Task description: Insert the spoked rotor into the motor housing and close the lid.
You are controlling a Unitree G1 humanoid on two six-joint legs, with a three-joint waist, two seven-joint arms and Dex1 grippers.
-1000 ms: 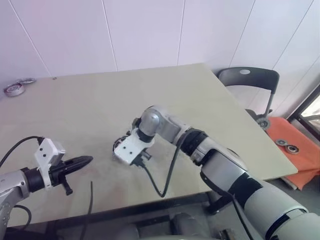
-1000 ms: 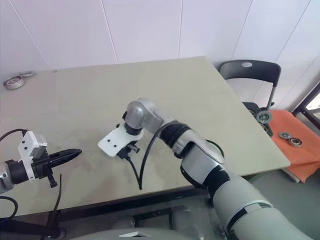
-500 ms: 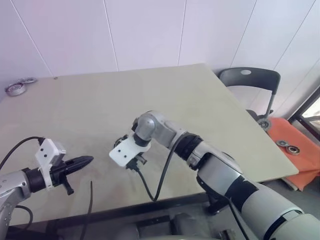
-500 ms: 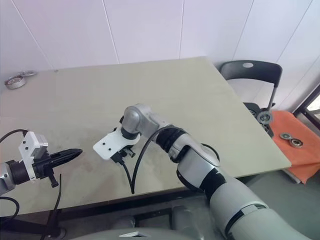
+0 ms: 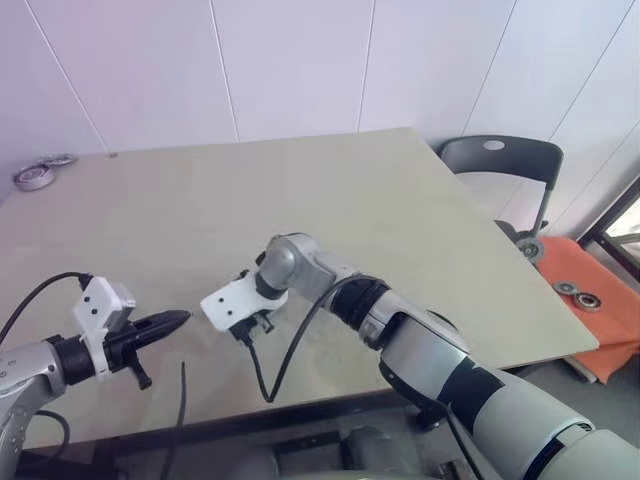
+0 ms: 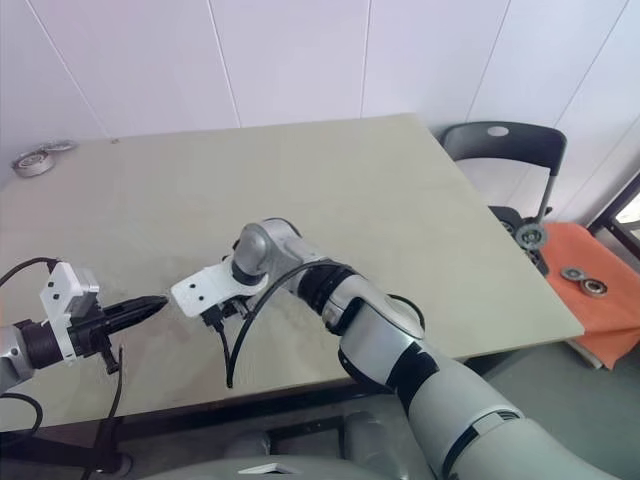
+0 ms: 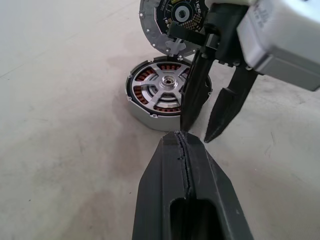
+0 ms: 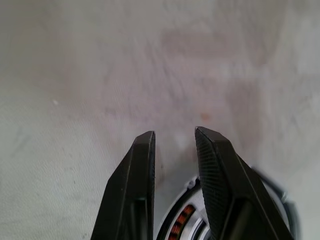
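Observation:
The motor housing (image 7: 167, 95) is a round puck with copper-red windings and a silver hub, and it lies flat on the table. Behind it a round silvery disc (image 7: 172, 22) with a toothed rim and a dark centre stands tilted up. I cannot tell whether this disc is the spoked rotor or the lid. My right gripper (image 7: 196, 134) points down at the housing's near side, open and holding nothing, with one finger (image 7: 192, 95) in front of the rim. In the right wrist view the housing (image 8: 187, 225) sits low between the fingers. My left gripper (image 5: 178, 319) is shut and level, a short way from the housing.
The beige table (image 5: 400, 200) ends just in front of both arms. Metal rings (image 5: 35, 177) lie at its far left corner. A black cable (image 5: 270, 365) hangs from my right wrist. A dark chair (image 5: 495, 160) and an orange mat (image 5: 585, 290) with parts are on the right.
My right hand has slid left and sunk toward the table, rolling at the wrist, and it now stands closer to the left gripper. The left gripper has stayed still.

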